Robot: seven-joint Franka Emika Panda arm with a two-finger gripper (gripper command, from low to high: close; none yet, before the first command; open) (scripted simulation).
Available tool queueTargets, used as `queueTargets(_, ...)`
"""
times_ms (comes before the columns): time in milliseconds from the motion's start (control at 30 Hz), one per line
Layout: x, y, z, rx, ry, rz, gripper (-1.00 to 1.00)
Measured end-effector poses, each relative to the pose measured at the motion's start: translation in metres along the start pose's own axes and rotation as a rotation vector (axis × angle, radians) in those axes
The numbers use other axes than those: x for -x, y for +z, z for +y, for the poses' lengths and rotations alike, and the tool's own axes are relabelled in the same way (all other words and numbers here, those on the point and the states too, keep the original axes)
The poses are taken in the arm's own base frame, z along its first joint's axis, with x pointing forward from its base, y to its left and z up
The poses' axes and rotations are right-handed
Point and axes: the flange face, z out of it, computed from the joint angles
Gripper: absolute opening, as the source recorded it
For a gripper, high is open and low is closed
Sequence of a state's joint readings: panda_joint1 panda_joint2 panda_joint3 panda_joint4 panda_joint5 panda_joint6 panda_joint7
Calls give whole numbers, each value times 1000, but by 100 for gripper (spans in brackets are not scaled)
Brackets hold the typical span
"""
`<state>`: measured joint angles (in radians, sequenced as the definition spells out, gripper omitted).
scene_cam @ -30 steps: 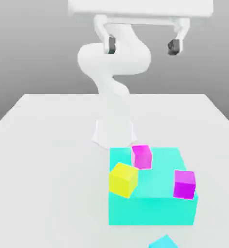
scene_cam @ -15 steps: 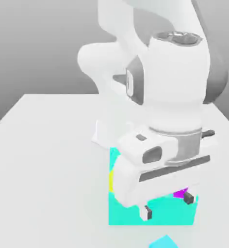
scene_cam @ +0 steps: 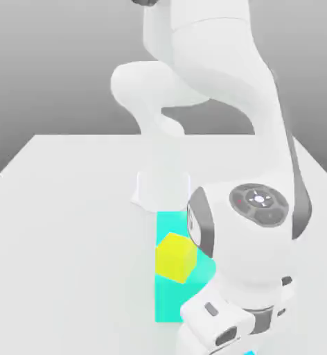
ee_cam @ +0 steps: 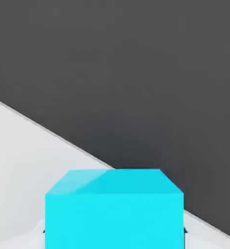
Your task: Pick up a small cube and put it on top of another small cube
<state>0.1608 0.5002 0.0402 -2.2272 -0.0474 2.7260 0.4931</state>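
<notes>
A small cyan cube sits right in front of the hand camera on the white table. My gripper is shut on it, with dark finger slivers pressed against its two sides. In the exterior view my hand is down at the table's near edge, with the wrist above it. A small yellow cube rests on the big turquoise block, to the exterior view's left of my arm.
The white table stretches to the exterior view's left of the turquoise block. The arm's base stands behind the block. In the hand view the table's edge runs diagonally, with dark floor beyond it.
The arm swung down from high above, passed over the turquoise block and dropped to the table's near edge. The fingers went from wide open to closed on the cyan cube.
</notes>
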Motion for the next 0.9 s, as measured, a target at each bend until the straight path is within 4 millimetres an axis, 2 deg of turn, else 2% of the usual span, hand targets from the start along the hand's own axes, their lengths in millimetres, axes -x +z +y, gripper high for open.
queueTargets(100, 1, -39, 0, -1, -1, 0, -100)
queueTargets(200, 16, -76, -8, 6, -89, 3, -100)
queueTargets(333, 46, -119, -19, 12, -240, 6, -100)
queueTargets(500, 93, -167, -31, 10, -443, 5, -100)
queueTargets(600, 118, -190, -28, 3, -548, 1, -100)
queueTargets(633, 125, -192, -27, 0, -575, -1, -100)
queueTargets(667, 127, -185, -27, -2, -589, -1, -100)
queueTargets(767, 130, -147, -27, -2, -601, -2, -100)
queueTargets(800, 131, -139, -27, -1, -602, -1, 100)
queueTargets(900, 131, -139, -27, -1, -602, -1, 100)
